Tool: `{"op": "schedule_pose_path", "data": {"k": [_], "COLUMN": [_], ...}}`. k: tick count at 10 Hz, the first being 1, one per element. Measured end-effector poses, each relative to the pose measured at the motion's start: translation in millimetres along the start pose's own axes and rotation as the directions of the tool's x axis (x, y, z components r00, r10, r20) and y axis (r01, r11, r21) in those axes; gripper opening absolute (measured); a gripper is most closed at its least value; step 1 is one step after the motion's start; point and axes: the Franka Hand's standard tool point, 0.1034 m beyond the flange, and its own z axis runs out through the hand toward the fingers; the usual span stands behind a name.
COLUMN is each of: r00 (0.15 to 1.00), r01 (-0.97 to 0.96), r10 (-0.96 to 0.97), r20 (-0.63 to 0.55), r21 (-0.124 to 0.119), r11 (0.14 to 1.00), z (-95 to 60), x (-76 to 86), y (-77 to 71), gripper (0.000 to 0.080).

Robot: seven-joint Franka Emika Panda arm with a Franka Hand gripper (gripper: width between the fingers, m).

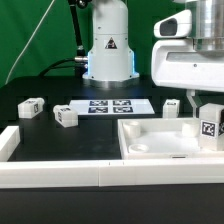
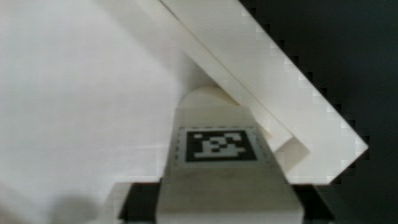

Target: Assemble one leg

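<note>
My gripper is shut on a leg, a small white block with a black-and-white tag, and holds it upright over the corner of the white tray on the exterior view's right. In the wrist view the leg fills the gap between the dark fingers of the gripper, tag facing the camera. The tray's flat inside and its raised rim lie under it. Whether the leg touches the tray cannot be told.
Three loose legs lie on the black table: one at the exterior view's left, one near it, one behind the tray. The marker board lies before the robot base. A white wall runs along the front.
</note>
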Motion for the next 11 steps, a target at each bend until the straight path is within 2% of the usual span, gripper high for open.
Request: {"op": "schedule_pose_path", "data": {"k": [2, 3, 4, 5, 6, 7, 10, 11], "r00": [0.990, 0.980, 0.986, 0.993, 0.999, 0.999, 0.937, 0.875], "r01": [-0.141, -0.196, -0.167, -0.120, -0.049, 0.045, 0.349, 0.485], "r10": [0.141, 0.196, 0.167, 0.120, 0.048, -0.046, -0.349, -0.485], "r20": [0.009, 0.013, 0.013, 0.013, 0.010, 0.005, 0.001, 0.002], "r21": [0.006, 0.007, 0.008, 0.008, 0.011, 0.014, 0.014, 0.010], "r11": [0.990, 0.981, 0.986, 0.993, 0.999, 0.999, 0.937, 0.875], "z": [-0.2, -0.2, -0.2, -0.3, -0.9, -0.6, -1.9, -3.0], "x": [0.6, 0.0, -0.2, 0.2, 2.3, 3.2, 0.1, 1.4], "y": [0.2, -0.1, -0.3, 0.0, 0.3, 0.8, -2.7, -3.2], "gripper": [0.0292, 0.0370, 0.0370, 0.0557, 0.0557, 0.0635, 0.0648, 0.0648]}}
